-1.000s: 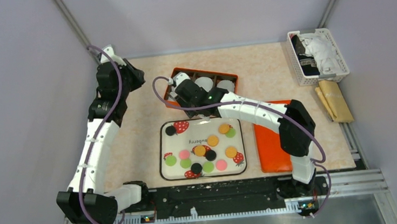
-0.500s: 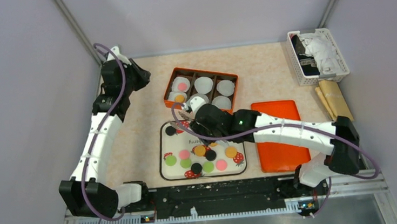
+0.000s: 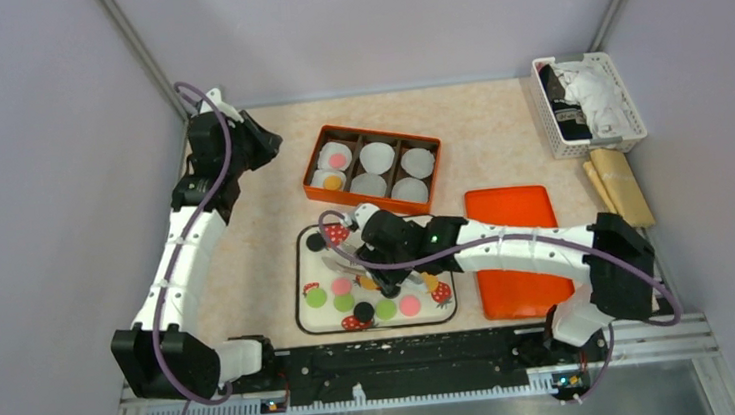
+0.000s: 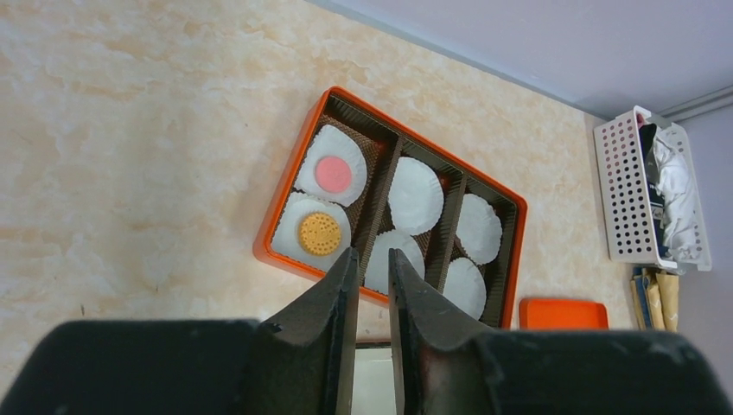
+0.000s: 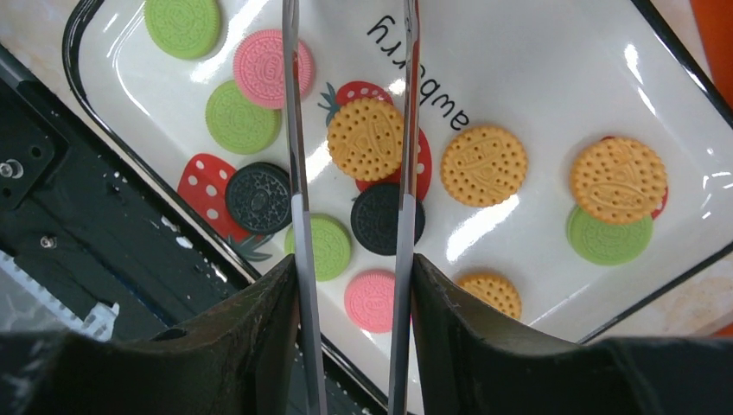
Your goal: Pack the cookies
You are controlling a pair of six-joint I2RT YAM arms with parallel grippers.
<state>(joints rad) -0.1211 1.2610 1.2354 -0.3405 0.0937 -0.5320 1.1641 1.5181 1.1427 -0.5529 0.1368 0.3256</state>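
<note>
scattered over the white strawberry-print tray [image 5: 536,69], at the near middle of the table [image 3: 265,226]: most of the cookies [image 5: 484,164], in orange, pink, green and black, a few overlapping. hanging low above them, the right gripper [image 5: 350,52], its two thin blades apart and clamped on nothing. between those blades, an orange cookie [image 5: 366,138] and, nearer the wrist, a black cookie [image 5: 387,218]; cannot tell whether either blade touches them. partly under one blade, a green cookie [image 5: 318,246]; crossed by the same blade farther out, a pink cookie [image 5: 264,67].

beyond the tray, an orange box [image 4: 432,149] with brown dividers and white paper cups [image 4: 416,194] in its compartments. in the two cups at its left end, one pink disc [image 4: 333,174] and one orange disc [image 4: 319,233].

off to the left of the box, the left gripper [image 4: 372,255], fingers a narrow slit apart, gripping nothing, looking down on the box from the side. just right of the tray, a flat orange lid [image 3: 512,245]; at the far right corner, a white basket [image 3: 590,103].
</note>
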